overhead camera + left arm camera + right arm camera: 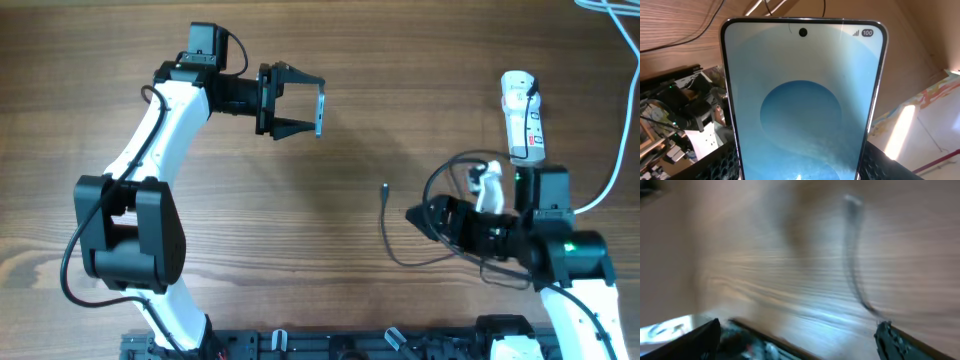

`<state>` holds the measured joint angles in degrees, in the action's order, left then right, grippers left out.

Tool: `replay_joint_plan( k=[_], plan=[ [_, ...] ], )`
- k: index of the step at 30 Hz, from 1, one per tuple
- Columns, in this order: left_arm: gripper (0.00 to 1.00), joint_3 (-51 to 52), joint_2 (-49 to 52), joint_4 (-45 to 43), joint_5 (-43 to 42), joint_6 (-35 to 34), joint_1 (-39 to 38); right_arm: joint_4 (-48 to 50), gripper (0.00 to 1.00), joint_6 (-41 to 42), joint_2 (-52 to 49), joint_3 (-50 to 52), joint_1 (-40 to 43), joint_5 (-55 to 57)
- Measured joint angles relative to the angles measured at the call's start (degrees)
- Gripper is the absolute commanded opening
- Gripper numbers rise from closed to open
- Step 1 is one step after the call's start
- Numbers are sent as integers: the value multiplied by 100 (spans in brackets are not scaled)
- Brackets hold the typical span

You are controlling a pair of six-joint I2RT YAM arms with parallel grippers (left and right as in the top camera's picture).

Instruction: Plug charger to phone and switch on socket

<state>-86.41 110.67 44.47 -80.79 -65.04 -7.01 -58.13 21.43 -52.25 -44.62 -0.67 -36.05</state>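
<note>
My left gripper (300,102) is shut on the phone (319,109) and holds it on edge above the table at the upper middle. In the left wrist view the phone (802,100) fills the frame with its blue screen, clamped between both fingers (800,167). The charger, a thin black cable (386,232), lies on the table with its connector tip (385,188) pointing away. My right gripper (413,215) is open and empty just right of the cable. The right wrist view is blurred and shows the cable (854,265) ahead of the spread fingers (797,340). The white socket (522,118) lies at the far right.
The socket's thick white lead (612,185) runs along the right edge. Loops of black cable (450,172) lie around the right arm. A dark rail (330,345) borders the table's front edge.
</note>
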Motion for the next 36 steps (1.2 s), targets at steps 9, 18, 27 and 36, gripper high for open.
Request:
replay_joint_plan(
  k=[9, 18, 27, 36],
  plan=[
    [71, 0, 0, 2, 0, 0, 0, -2000, 99, -96, -815, -2011, 0, 1987],
    [71, 2, 0, 9, -2, -7, 0, -3250, 92, -365, -2109, -4913, -1381, 2323],
    [70, 2, 0, 0, 2, -7, 0, -2949, 91, 13, -4304, -7025, -3829, 3169],
    [71, 2, 0, 4, 350, -168, 0, -2406, 80, 487, -4924, -7879, -4221, 3560]
  ],
)
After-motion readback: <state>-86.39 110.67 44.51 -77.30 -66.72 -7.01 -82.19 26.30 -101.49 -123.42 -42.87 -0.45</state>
